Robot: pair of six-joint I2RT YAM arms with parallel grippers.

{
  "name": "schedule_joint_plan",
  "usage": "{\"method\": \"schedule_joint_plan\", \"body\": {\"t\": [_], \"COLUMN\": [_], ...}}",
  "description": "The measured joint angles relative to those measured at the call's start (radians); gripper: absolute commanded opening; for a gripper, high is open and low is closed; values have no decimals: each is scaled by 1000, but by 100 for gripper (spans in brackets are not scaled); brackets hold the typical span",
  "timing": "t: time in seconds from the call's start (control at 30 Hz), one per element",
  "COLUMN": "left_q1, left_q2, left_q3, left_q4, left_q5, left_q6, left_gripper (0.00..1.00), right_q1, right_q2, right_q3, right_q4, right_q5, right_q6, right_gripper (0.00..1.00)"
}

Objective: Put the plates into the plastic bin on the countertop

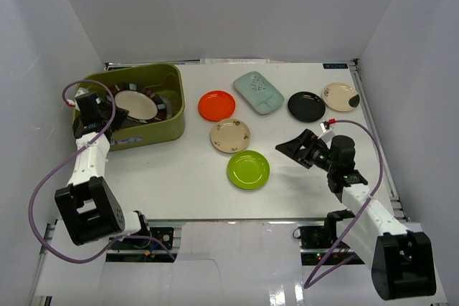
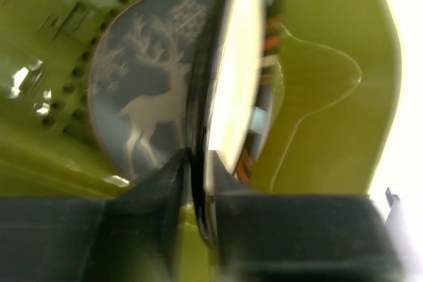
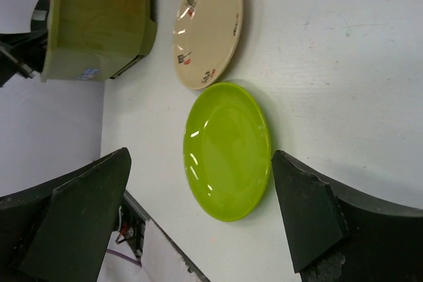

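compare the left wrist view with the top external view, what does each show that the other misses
Only the left wrist: a grey deer plate in the olive bin behind the dark-rimmed plate, and the left gripper pinching that plate's rim. Only the top external: six plates on the countertop (orange, mint, black, lime green, two cream) and the open right gripper. Both: the olive bin and the dark-rimmed plate in the left gripper.
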Motion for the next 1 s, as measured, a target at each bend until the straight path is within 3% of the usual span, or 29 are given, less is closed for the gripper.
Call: {"method": "schedule_joint_plan", "body": {"t": [0.07, 0.1, 0.2, 0.3, 0.47, 0.6, 0.8, 1.0], "left_q1": [0, -1, 0, 0, 0, -31, -128, -247], "left_q2": [20, 24, 26, 21, -31, -171, -389, -392], "left_q3": [11, 13, 15, 15, 3, -34, -45, -45], "left_q4": [38, 49, 66, 58, 56, 44, 106, 114], "left_q5": [10, 9, 13, 7, 4, -65, -146, -77], "left_q6": [3, 6, 18, 24, 27, 44, 114, 177], "left_gripper": [58, 74, 98, 98, 98, 98, 98, 98], "right_q1": [42, 57, 84, 94, 105, 114, 142, 168], "right_q2": [75, 106, 206, 328, 547, 722, 910, 1030], "right_q3": [5, 5, 14, 45, 140, 257, 452, 614], "right_q4": [41, 67, 155, 243, 343, 378, 365, 310], "right_q5": [70, 107, 215, 305, 425, 488, 578, 651], "right_q6": [9, 19, 58, 107, 183, 222, 255, 266], "right_gripper": [92, 91, 84, 75, 73, 74, 72, 61]}}
